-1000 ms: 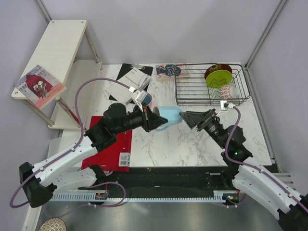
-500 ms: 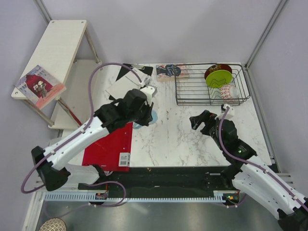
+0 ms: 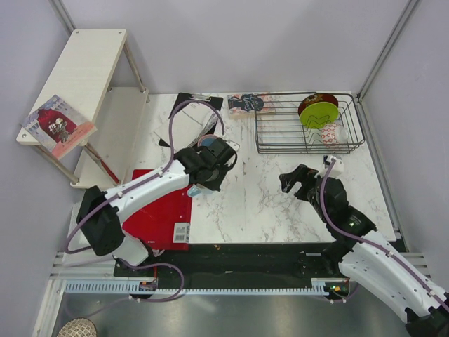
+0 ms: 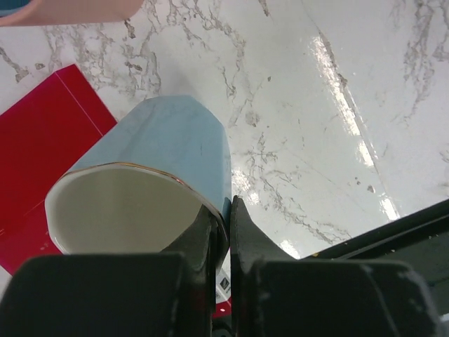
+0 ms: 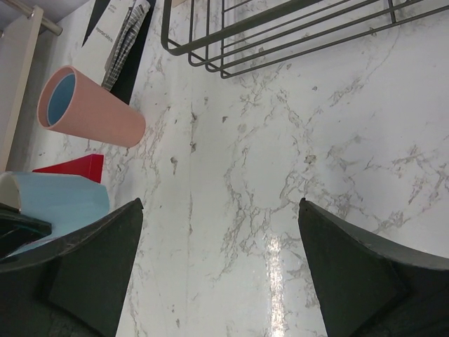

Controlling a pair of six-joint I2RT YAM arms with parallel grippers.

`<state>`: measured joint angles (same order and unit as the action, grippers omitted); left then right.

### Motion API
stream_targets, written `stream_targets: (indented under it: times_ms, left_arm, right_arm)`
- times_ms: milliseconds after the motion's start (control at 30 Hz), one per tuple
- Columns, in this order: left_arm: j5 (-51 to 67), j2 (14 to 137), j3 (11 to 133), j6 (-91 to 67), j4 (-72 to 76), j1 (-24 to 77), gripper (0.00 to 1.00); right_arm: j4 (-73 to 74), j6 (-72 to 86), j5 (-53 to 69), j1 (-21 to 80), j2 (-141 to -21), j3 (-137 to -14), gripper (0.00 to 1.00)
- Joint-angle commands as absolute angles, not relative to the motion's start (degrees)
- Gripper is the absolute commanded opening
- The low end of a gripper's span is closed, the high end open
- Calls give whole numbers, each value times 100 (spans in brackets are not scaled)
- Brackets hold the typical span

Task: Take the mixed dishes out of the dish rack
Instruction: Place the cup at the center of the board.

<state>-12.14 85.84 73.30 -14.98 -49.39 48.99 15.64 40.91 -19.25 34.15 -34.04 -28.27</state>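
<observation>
Left gripper (image 4: 226, 210) is clamped on the light blue handled mug (image 4: 154, 161), its two fingers pinched close together at the mug's side by the rim. The left arm reaches forward and bends inward over the table (image 3: 259, 203), holding the mug tilted with its mouth toward the wrist camera, above the edge of the flat red board (image 4: 42, 154). Whether the mug touches the surface cannot be told. The pink cup (image 5: 91, 109) stands upright just beyond it. Right gripper (image 5: 219, 205) is spread wide and empty, held low over bare marble near the dish rack (image 3: 309, 130). The lime-green plate (image 3: 319, 112) and dark red floral plate (image 3: 317, 99) stand upright in the rack
</observation>
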Motion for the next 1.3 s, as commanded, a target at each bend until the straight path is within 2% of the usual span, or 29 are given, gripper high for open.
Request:
stream_targets:
  times_ms: [0, 433, 733, 900, 1267]
  left_arm:
    - [-1538, 8947, 7356, -1090, -4377, 4922, 2]
    - [-1213, 9984, 7989, -774, -4316, 4878, 2]
    - [-537, 10037, 8095, -888, -4403, 4588, 2]
    - [-317, 10116, 8314, -1002, -4930, 4483, 2]
    - [-1018, 10265, 8376, -862, -5203, 4298, 2]
  right_arm:
    - [1582, 4096, -1978, 3401, -3340, -2742, 98]
    - [1538, 4052, -1951, 3401, -3261, -2584, 98]
    - [1547, 4025, -1890, 3401, -3208, -2566, 98]
    - [1538, 4025, -1828, 3401, -3261, -2575, 98]
    - [1538, 4017, -1767, 3401, -3270, -2593, 98]
